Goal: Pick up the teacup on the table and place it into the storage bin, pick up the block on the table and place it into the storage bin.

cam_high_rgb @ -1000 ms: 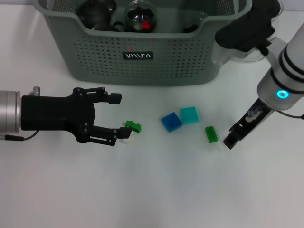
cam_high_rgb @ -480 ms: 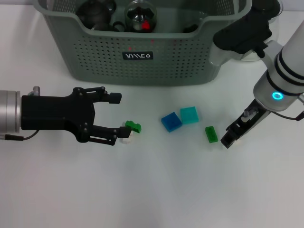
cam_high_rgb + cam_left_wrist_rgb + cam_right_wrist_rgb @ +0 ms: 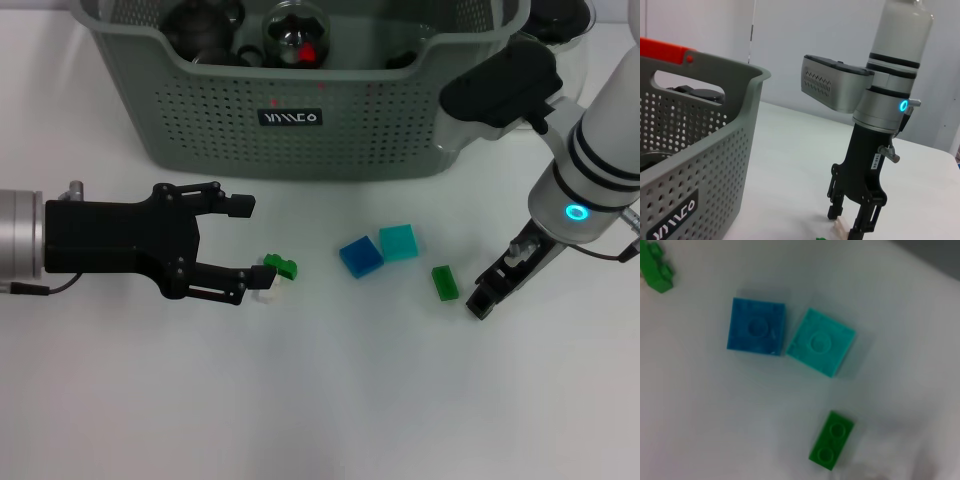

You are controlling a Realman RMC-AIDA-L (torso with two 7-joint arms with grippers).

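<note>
Left gripper [image 3: 245, 250]: jaws spread wide, beside a small green block [image 3: 281, 266].
Right gripper [image 3: 483, 300]: low over the bench [image 3: 330, 400] (jaws parted), just beside another green block [image 3: 445, 283].
Storage bin [image 3: 300, 110]: behind both.

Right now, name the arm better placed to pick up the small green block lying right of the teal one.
Right. The right gripper hangs low just beside the small green block; the left gripper sits open across the table by another green block.

storage bin [image 3: 300, 120] top cropped (contents partly hidden)
</note>
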